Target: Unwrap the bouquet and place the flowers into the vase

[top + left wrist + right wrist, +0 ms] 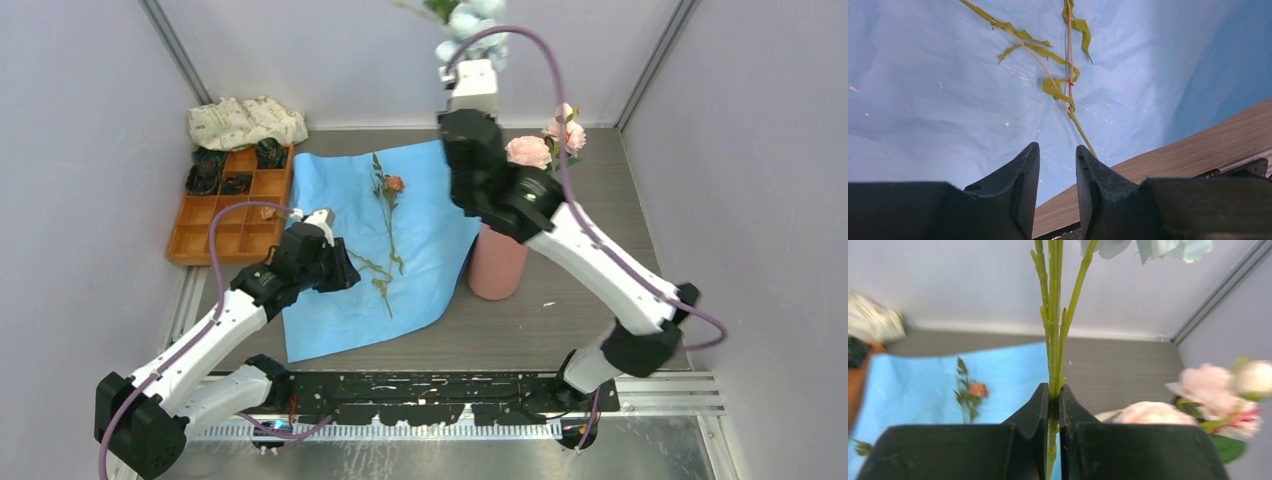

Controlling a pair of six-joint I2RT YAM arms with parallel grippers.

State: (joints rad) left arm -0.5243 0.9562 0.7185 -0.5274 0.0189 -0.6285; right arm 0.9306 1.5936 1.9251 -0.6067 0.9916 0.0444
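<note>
1. My right end effector (pixel 1050 395) is pinching the flower stems (pixel 1054 330) up high; the vase (pixel 497 265) sits at 6 o'clock from it.
2. Stems look light, thin, bendy, so I'd say gripping low suits.
3. Left end effector (pixel 1058 155): part spread, empty, over paper (pixel 923 100).

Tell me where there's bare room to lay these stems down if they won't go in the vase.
Bare wood lies right of the vase, out to the wall, and in front of it along the near rail. The blue paper is free left of the rose stem. Crowded: the vase mouth with pink flowers, and the orange tray corner.
</note>
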